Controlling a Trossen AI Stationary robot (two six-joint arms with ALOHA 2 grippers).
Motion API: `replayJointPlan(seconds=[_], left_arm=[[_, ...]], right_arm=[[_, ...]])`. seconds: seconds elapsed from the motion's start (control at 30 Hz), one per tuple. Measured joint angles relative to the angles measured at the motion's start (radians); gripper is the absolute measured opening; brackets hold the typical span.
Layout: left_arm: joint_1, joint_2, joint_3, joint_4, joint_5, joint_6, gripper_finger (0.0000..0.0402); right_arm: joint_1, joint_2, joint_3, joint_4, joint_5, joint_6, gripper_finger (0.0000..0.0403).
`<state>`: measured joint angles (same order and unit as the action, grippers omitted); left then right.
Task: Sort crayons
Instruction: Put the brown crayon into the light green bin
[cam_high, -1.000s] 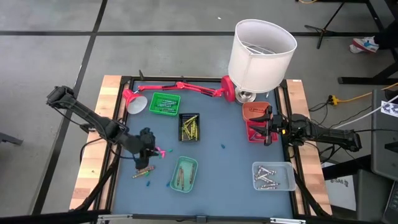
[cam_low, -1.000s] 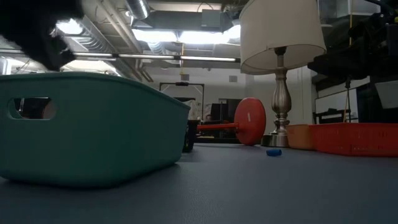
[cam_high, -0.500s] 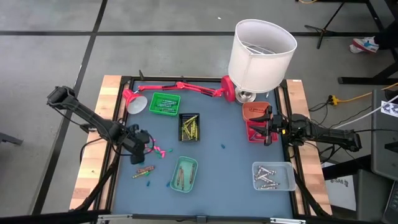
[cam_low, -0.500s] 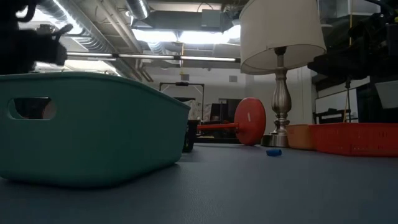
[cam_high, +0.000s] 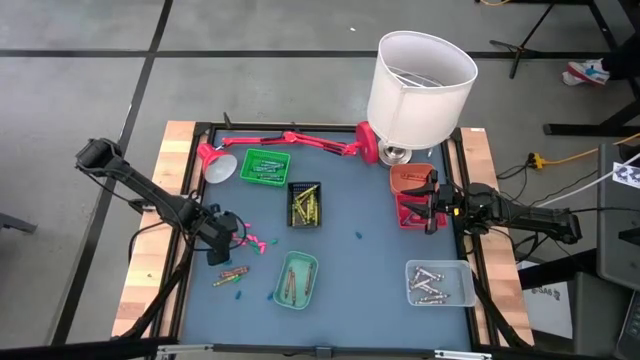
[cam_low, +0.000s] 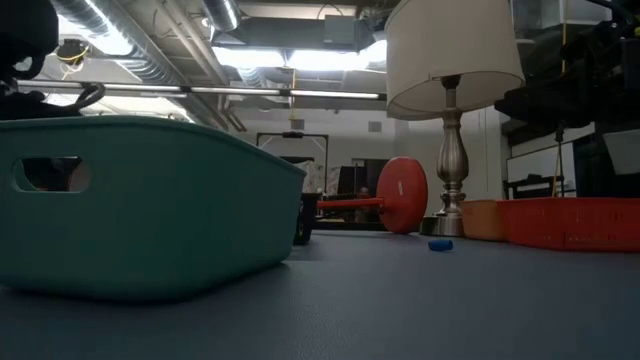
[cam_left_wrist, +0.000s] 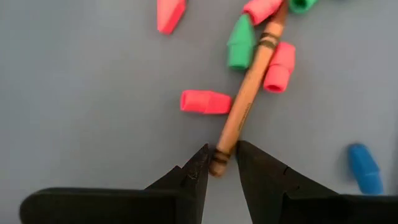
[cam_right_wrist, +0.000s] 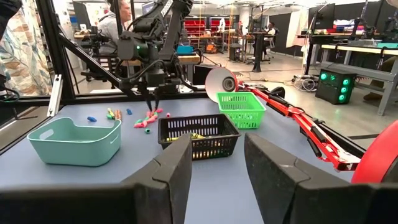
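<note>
My left gripper (cam_left_wrist: 219, 159) stands at the table's left side (cam_high: 230, 236), part open around a brownish-orange crayon (cam_left_wrist: 249, 93). Small pink (cam_left_wrist: 205, 101), green (cam_left_wrist: 240, 43) and blue (cam_left_wrist: 362, 168) pieces lie on the blue mat around it. More crayons lie loose nearer the front (cam_high: 232, 272). Others sit in the green basket (cam_high: 265, 166), the black basket (cam_high: 305, 203), the teal tray (cam_high: 295, 278) and the clear tray (cam_high: 438, 283). My right gripper (cam_right_wrist: 217, 155) is open and empty at the table's right, by the red tray (cam_high: 410, 212). My left gripper has the crayon's near end (cam_left_wrist: 219, 163) between its two fingertips, coming from above and pointing down. The crayon reaches away from the fingers, past a green piece and a pink piece. Whether its far end rests on the mat I cannot tell.
A tall lamp with a white shade (cam_high: 420, 75) stands at the far right. A red desk lamp (cam_high: 290, 140) lies along the far edge. An orange tray (cam_high: 408, 178) sits by the red one. A blue piece (cam_high: 357, 236) lies mid-table. Bare mat shows in the middle.
My left gripper has gone from over the loose crayons toward the table's left and far edges. In the low view it has drawn away to the picture's upper left. My right arm has kept still.
</note>
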<state>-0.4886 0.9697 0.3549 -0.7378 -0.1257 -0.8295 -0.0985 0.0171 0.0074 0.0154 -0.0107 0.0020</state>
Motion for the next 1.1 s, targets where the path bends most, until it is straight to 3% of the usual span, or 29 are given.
replayJointPlan(seconds=[0.6,0.9,1.1], left_arm=[[0.0,-0.001,-0.032,0.038,-0.008,0.001,0.0078],[0.0,-0.001,-0.033,0.043,-0.011,0.001,0.0026],[0.0,-0.003,-0.03,0.042,-0.011,0.001,0.0018]], right_arm=[[0.0,0.0,0.0,0.0,0.0,0.0,0.0147],[0.0,0.0,0.0,0.0,0.0,0.0,0.0147],[0.0,0.0,0.0,0.0,0.0,0.0,0.0147]])
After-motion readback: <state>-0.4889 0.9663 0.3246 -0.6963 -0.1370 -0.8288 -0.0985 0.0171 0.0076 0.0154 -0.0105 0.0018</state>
